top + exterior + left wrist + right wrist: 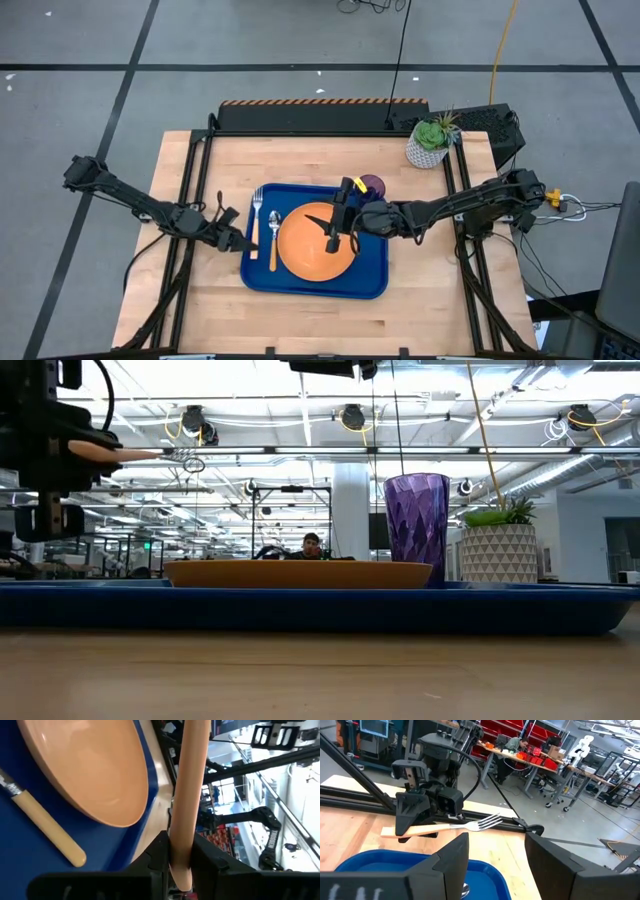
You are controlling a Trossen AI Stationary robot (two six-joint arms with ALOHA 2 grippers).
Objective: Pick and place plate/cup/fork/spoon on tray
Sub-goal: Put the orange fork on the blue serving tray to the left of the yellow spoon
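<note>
The left gripper (243, 240) pinches the fork (451, 826) by the end of its slim orange handle and holds it level in the air, at about 9 o'clock of the tray (375, 285), above its edge. The fork looks light and stiff, but the smooth handle may slip or turn between the fingers, so a hold near the middle of the handle seems safer. The plate (310, 250), the spoon (274, 240) and the cup (373, 186) lie on the tray already. The right gripper (335, 222) hangs over the plate with its fingers spread, holding nothing
</note>
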